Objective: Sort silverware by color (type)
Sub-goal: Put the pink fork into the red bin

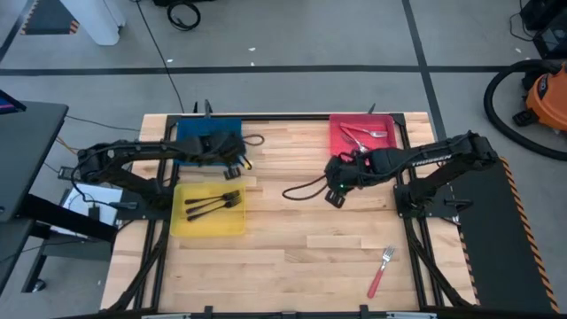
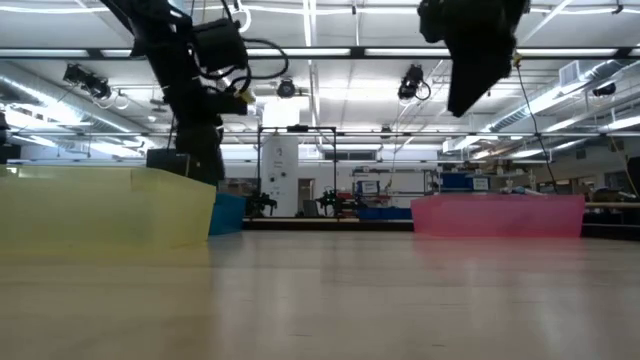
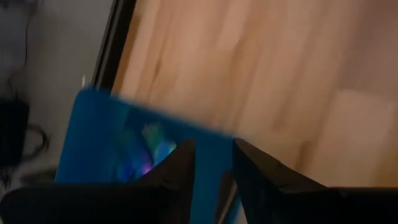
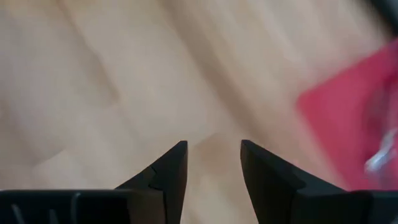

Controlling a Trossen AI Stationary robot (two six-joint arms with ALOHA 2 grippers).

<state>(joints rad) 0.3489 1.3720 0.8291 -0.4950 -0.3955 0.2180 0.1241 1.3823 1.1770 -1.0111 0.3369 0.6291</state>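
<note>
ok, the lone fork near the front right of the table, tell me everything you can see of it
The fork has a thin red handle and silver metal tines. It lies flat on the bare wooden table, at the front right, angled so the tines point toward the back and slightly right, the handle end toward the front edge. Nothing touches it: it sits outside all trays and well clear of the right pincer, which is up by the red tray. Only the high view shows it; finer detail is too small to tell.

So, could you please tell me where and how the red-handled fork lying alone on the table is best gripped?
Probably at mid-handle, from straight above. The red-handled fork lies flat on bare wood, tines toward the far side, with nothing beside it. The handle runs diagonally, so the fingers should close across it. The right pincer, open and empty, is the nearer one.
</note>
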